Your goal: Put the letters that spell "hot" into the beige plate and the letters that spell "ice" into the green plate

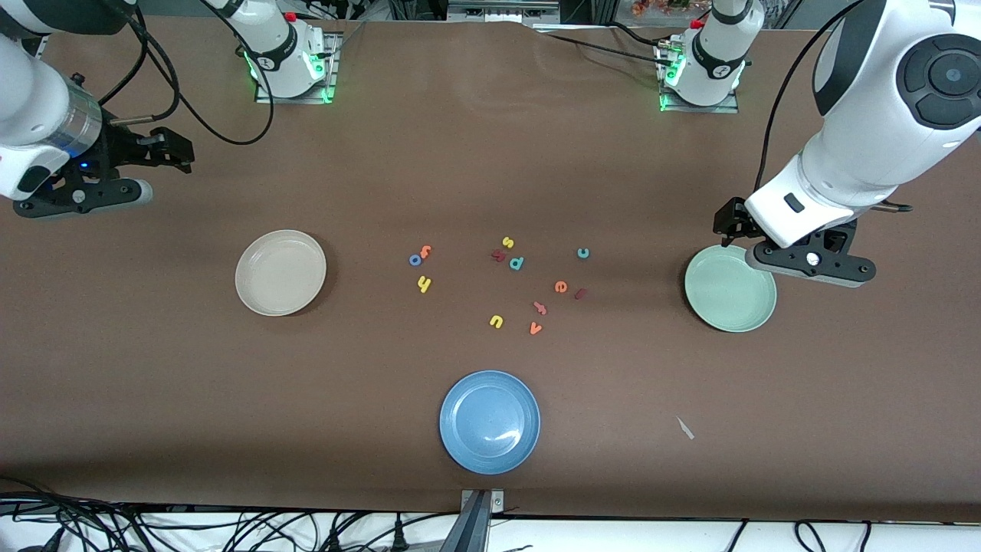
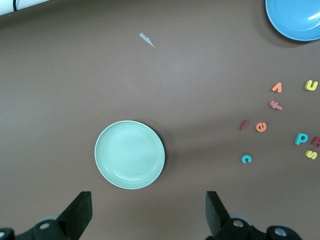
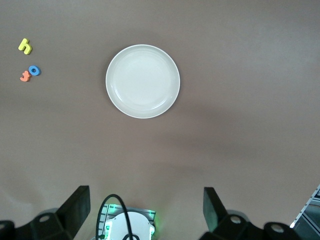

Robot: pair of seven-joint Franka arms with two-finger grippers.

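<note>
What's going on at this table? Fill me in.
Nothing is being handled yet. The left claw hangs open over the edge of the green plate, and the right claw hangs open over bare table at its own end. Both that plate and the beige plate are empty. The h, o, t, c, e and i lie loose mid-table among other letters.

A brown counter (image 1: 490, 153) carries three round plates: the beige plate (image 1: 280, 273) toward the right arm's end, the green plate (image 1: 730, 289) toward the left arm's end, a blue plate (image 1: 490, 422) nearest the front camera. Small foam letters (image 1: 498, 287) lie scattered between the plates, and a white scrap (image 1: 685, 428) lies nearer the camera than the green plate.
</note>
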